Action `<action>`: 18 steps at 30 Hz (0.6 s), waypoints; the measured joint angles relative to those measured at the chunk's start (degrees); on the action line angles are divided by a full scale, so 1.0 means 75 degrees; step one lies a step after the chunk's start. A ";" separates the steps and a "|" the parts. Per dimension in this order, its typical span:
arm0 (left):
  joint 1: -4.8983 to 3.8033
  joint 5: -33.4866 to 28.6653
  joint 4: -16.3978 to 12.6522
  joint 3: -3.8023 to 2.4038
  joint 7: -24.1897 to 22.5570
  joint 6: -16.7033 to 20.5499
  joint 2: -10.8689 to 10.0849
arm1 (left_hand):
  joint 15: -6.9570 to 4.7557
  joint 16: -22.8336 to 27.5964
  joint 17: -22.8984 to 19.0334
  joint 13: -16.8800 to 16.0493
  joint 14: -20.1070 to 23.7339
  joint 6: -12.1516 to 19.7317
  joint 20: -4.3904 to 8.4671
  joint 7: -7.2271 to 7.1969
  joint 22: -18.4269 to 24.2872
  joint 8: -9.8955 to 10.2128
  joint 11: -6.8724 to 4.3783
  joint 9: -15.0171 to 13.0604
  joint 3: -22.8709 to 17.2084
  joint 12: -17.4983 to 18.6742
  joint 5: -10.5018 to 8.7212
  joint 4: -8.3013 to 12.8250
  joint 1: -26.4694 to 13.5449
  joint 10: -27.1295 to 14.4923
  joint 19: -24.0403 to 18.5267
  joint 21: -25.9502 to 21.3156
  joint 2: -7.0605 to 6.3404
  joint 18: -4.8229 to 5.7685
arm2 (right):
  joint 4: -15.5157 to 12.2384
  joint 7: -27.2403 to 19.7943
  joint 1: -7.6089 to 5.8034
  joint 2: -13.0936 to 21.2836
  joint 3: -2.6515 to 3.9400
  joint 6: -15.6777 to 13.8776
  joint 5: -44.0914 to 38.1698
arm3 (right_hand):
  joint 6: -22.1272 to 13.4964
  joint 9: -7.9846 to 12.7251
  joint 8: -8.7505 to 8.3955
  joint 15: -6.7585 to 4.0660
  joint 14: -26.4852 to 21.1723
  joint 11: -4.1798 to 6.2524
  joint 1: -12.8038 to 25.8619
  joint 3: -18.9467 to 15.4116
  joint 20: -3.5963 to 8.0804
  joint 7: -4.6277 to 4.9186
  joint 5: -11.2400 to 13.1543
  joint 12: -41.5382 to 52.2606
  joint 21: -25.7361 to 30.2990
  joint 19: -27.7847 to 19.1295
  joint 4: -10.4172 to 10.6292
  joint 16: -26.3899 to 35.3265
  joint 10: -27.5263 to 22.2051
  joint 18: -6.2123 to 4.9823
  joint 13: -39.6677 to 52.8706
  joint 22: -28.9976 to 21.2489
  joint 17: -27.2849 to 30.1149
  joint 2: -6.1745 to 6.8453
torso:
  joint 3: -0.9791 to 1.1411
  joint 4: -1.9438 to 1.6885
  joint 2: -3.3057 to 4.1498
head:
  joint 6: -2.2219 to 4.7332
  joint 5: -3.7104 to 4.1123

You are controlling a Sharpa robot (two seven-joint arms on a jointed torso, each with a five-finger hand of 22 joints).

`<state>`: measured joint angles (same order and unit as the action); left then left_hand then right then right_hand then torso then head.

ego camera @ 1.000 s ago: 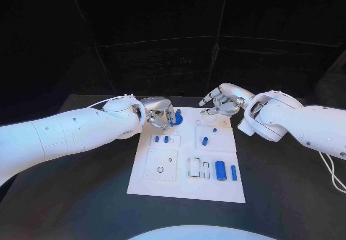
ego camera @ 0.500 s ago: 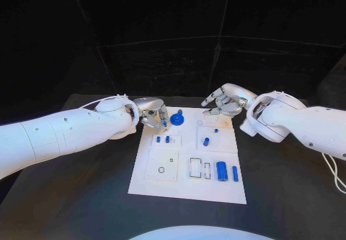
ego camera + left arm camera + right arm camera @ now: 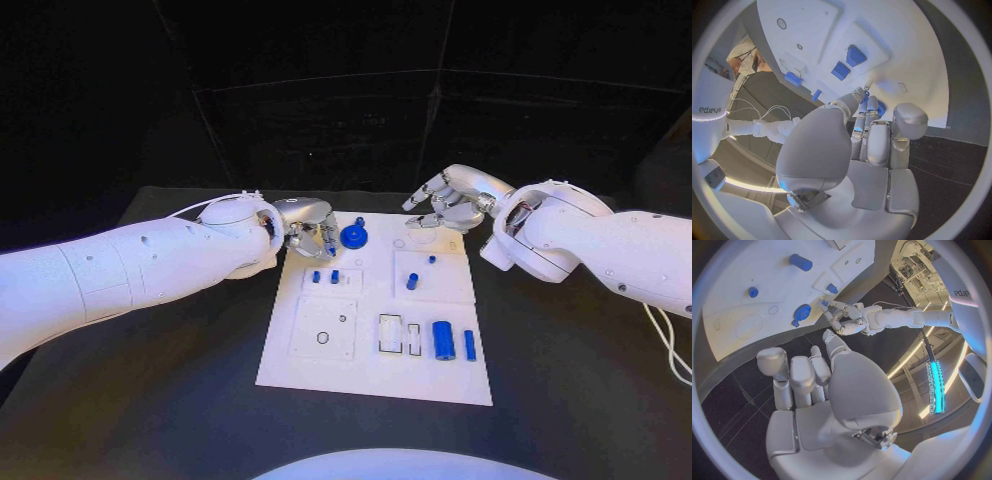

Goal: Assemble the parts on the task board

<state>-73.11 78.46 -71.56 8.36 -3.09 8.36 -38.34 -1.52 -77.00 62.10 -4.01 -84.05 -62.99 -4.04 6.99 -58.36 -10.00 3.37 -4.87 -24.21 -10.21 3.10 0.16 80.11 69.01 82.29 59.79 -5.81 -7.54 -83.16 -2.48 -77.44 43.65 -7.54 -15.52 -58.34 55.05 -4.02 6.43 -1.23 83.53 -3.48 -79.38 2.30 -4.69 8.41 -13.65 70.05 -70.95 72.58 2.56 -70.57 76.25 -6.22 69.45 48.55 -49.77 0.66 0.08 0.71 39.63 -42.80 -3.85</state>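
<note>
Left hand (image 3: 309, 234) over white board, black table (image 3: 173, 380)

The word "sharpa" can be read in dark letters on the white casing of the robot's arm (image 3: 711, 109) in the left wrist view, where it appears upside down. In the right wrist view, part of the same brand name shows in dark letters on the white arm casing (image 3: 965, 291). No other text, number or sign can be read.
</note>
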 measured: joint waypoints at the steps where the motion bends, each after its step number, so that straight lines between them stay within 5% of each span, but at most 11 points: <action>1: 0.0003 0.0000 0.0026 0.0000 0.0008 -0.0005 0.0015 | 0.0000 0.0000 0.0000 0.0000 0.0000 0.0000 0.0000 0.0000 0.0000 0.0000 0.0000 0.0000 0.0000 0.0000 0.0000 0.0000 0.0000 0.0000 0.0000 0.0000 0.0000 0.0001 | 0.0000 0.0001 0.0000 0.0000 0.0000 0.0000 -0.0001 | 0.0000 0.0000 0.0000 0.0000 0.0000 0.0000 0.0000 0.0000 0.0000 0.0000 0.0000 0.0000 0.0000 0.0000 0.0000 0.0000 0.0000 0.0000 0.0000 0.0000 0.0000 0.0000 | 0.0000 0.0000 0.0000 | -0.0004 0.0000; 18: 0.0011 0.0007 0.0112 -0.0004 0.0094 -0.0155 0.0073 | 0.0000 0.0000 -0.0008 0.0000 0.0000 0.0002 -0.0002 -0.0002 -0.0007 0.0001 -0.0028 0.0003 0.0000 0.0030 0.0000 0.0000 0.0000 0.0027 -0.0002 -0.0001 0.0000 0.0000 | 0.0000 0.0005 0.0000 -0.0002 0.0000 -0.0002 -0.0015 | 0.0000 0.0000 0.0000 0.0000 0.0000 0.0000 0.0000 0.0000 0.0000 0.0000 0.0000 0.0000 0.0000 0.0000 0.0000 0.0000 0.0000 0.0000 0.0000 0.0000 0.0001 0.0000 | -0.0003 0.0000 -0.0004 | -0.0029 -0.0012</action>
<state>-73.03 78.51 -70.72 8.33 -2.39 7.20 -37.80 -1.52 -77.00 62.04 -4.01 -84.05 -62.97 -4.06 6.98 -58.41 -9.99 3.16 -4.85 -24.21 -9.98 3.10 0.16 80.11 69.21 82.28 59.78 -5.81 -7.54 -83.16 -2.44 -77.44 43.64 -7.54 -15.54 -58.46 55.05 -4.02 6.43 -1.23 83.53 -3.48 -79.38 2.30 -4.69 8.41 -13.65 70.05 -70.95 72.58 2.57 -70.57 76.25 -6.22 69.45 48.55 -49.77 0.66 0.06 0.71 39.60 -43.02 -3.93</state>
